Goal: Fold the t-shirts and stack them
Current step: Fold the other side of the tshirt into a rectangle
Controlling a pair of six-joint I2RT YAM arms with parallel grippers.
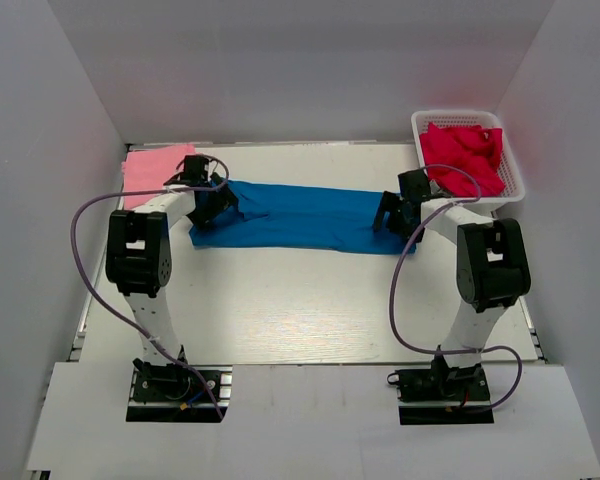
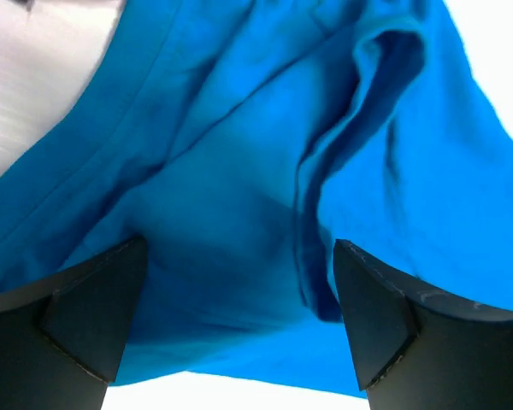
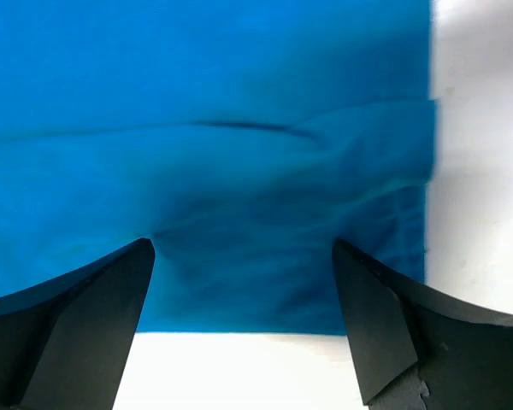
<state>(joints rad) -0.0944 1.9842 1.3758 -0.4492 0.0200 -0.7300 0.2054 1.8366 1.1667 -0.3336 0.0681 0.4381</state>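
Note:
A bright blue t-shirt (image 1: 300,216) lies folded into a long band across the back of the white table (image 1: 300,310). My left gripper (image 1: 212,200) hovers over its left end, jaws open with only blue cloth (image 2: 239,171) below them. My right gripper (image 1: 395,212) is over the right end, also open, with the folded edge of the blue shirt (image 3: 239,171) under it. A pale pink t-shirt (image 1: 152,167) lies flat at the back left corner, beside the left gripper.
A white basket (image 1: 515,168) at the back right holds crumpled red cloth (image 1: 462,155). Grey walls close in the table on three sides. Purple cables loop from both arms.

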